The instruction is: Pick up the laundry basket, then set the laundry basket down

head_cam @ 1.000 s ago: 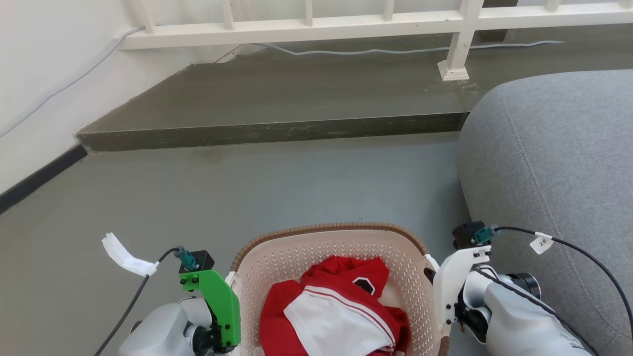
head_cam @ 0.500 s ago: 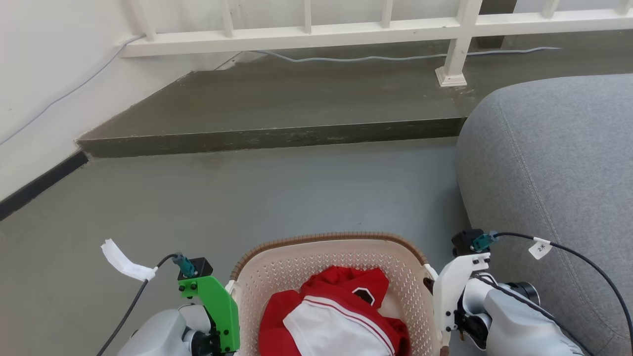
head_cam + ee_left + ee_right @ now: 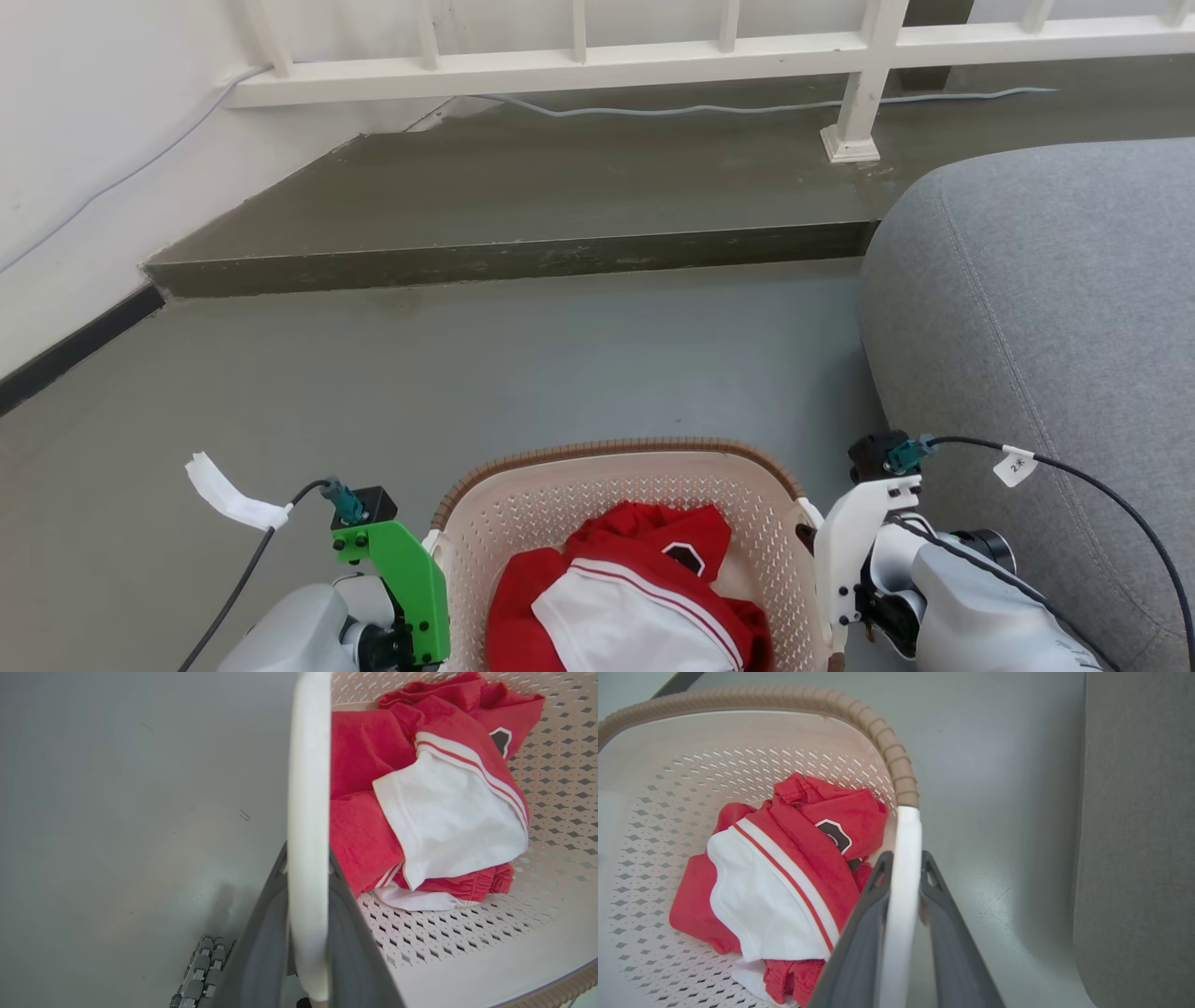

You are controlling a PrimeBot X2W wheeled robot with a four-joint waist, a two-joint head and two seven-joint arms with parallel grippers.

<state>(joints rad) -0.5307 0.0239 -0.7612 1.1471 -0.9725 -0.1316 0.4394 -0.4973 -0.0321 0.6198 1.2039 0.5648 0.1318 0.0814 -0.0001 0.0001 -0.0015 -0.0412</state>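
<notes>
The laundry basket point(image 3: 616, 450), cream perforated plastic with a brown woven-look rim, sits at the bottom centre of the head view, between my two arms. Red and white clothes point(image 3: 644, 597) lie inside it. My left gripper point(image 3: 411, 597), under its green mount, is at the basket's left side. In the left wrist view the left gripper point(image 3: 306, 858) is shut on the white side handle point(image 3: 306, 788). My right gripper point(image 3: 840, 560), under its white mount, is at the right side. In the right wrist view the right gripper point(image 3: 906, 858) is shut on the other white handle point(image 3: 901, 896), beside the rim point(image 3: 887, 742).
A grey sofa point(image 3: 1046, 355) stands close on the right, almost touching my right arm. A raised concrete step point(image 3: 523, 257) runs across ahead, with a white railing point(image 3: 579, 65) behind it. A white wall point(image 3: 75, 168) with a dark baseboard closes the left. Grey floor point(image 3: 560, 364) lies open ahead.
The whole head picture has slid down a little, so the camera moved. Basket and both grippers sit slightly lower in view, with the same hold on the handles.
</notes>
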